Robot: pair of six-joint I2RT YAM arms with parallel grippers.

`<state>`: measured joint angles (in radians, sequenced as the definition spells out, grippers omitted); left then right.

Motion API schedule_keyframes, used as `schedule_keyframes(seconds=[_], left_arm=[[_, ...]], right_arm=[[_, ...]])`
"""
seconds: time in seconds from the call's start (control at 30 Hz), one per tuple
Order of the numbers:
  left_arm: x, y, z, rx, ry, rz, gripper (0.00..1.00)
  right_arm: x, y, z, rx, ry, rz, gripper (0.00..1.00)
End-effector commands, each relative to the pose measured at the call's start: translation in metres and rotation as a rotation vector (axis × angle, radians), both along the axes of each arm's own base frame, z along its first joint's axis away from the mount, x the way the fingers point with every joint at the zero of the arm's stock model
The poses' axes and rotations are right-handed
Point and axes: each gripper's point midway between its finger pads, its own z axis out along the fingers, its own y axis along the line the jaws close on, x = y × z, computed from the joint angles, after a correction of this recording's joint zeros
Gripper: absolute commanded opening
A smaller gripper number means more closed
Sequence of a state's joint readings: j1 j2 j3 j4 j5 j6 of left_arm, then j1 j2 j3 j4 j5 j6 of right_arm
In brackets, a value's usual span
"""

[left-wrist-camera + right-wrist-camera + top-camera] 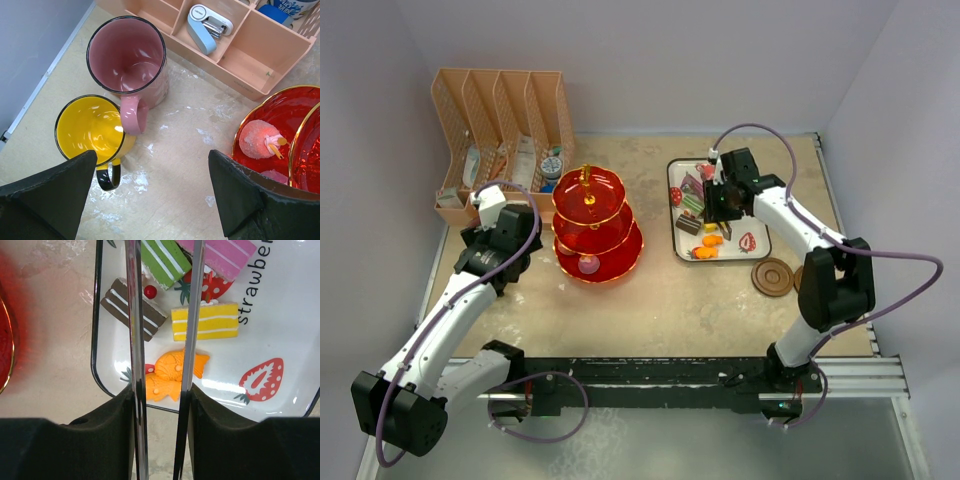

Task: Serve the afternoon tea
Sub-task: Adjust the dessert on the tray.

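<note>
The red three-tier stand (592, 225) stands left of centre, with a pink sweet (260, 139) on its bottom tier (300, 115). The pink mug (127, 57) and yellow mug (92, 130) stand upright side by side on the table; the left arm hides them in the top view. My left gripper (152, 155) is open and empty above the bare table between the mugs and the stand. My right gripper (160, 390) is shut on the metal tongs (136, 340), held over the strawberry-print tray (280, 340). On the tray lie green (162, 260), pink (227, 255), yellow (210, 321) and brown (120, 302) cakes and orange fish cakes (172, 365).
A peach desk organizer (500, 110) with a stapler (207, 25) stands at the back left, just behind the mugs. Brown round coasters (772, 277) lie near the tray's front right corner. Walls close in the table at the left, back and right.
</note>
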<state>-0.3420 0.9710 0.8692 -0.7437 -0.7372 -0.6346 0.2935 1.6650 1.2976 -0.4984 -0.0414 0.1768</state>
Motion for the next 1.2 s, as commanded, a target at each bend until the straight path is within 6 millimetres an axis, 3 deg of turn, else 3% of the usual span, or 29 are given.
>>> schedule_keyframes(seconds=[0.0, 0.27, 0.6, 0.83, 1.17], left_arm=[[0.005, -0.003, 0.015, -0.011, -0.048, -0.010, 0.90], [0.004, -0.001, 0.016, -0.011, -0.054, -0.003, 0.90], [0.004, -0.001, 0.016, -0.009, -0.053, -0.004, 0.90], [0.004, -0.001, 0.016, -0.009, -0.055, -0.001, 0.90], [0.005, -0.002, 0.013, -0.004, -0.041, -0.005, 0.90]], right_arm=[[0.004, 0.001, 0.017, 0.000, -0.038, 0.012, 0.41], [0.015, 0.010, 0.012, 0.033, -0.041, 0.012, 0.34], [0.026, 0.024, 0.005, 0.095, -0.021, 0.008, 0.34], [0.051, 0.012, -0.004, 0.091, -0.034, -0.059, 0.31], [0.059, -0.006, -0.011, 0.238, 0.000, -0.072, 0.31]])
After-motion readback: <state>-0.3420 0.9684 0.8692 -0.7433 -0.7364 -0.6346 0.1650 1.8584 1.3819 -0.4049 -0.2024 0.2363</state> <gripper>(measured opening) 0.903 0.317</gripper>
